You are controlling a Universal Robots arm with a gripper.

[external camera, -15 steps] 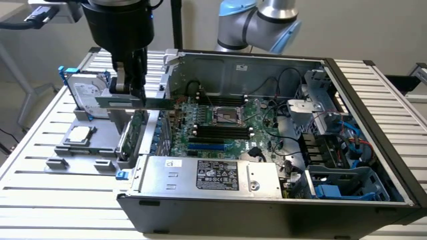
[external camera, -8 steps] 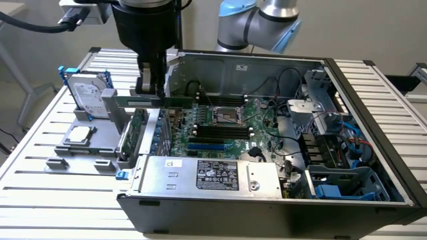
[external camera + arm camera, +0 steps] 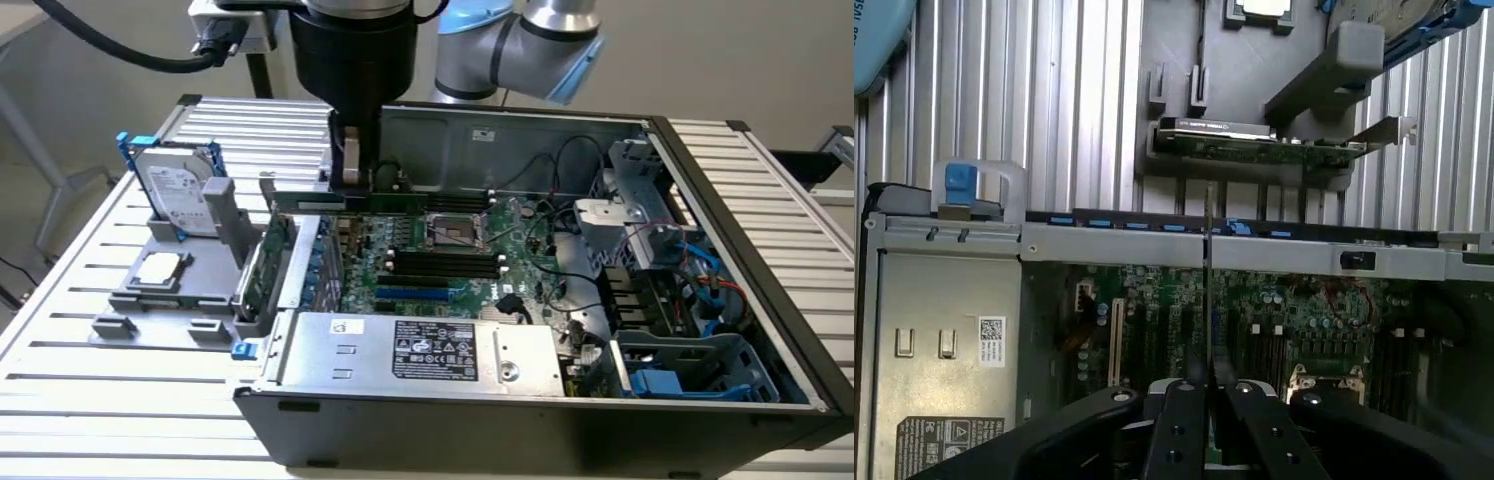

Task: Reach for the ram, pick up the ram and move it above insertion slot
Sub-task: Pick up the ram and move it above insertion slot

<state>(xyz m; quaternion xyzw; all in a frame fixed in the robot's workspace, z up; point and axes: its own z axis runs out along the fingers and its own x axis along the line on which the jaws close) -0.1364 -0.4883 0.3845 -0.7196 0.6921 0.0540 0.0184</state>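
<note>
The fingers (image 3: pixel 1184 420) are gripping the ram (image 3: pixel 1209 290) edge-on over the motherboard (image 3: pixel 441 255); keeping it vertical and parallel to the insertion slot (image 3: pixel 441 265) matters.

Ram (image 3: pixel 380 203): green board, seen edge-on as a thin dark line in the wrist view (image 3: pixel 1208 290). Gripper (image 3: pixel 352 165): black body, grey-beige fingers; in the wrist view its fingers (image 3: pixel 1184 425) are black. Arm (image 3: pixel 514 45): silver joints with light blue caps. Motherboard (image 3: pixel 454 255): green, with black memory slots and one blue slot at 6 o'clock of them. Computer case (image 3: pixel 534 420): dark grey-black shell, bare silver metal inside. Power supply (image 3: pixel 414 350): silver with a black label. Hard drive (image 3: pixel 180 185): silver in a blue frame, at 9 o'clock of the case. Holder tray (image 3: pixel 154 300): mid grey. Table (image 3: pixel 80 380): pale aluminium, ribbed in parallel stripes.
</note>
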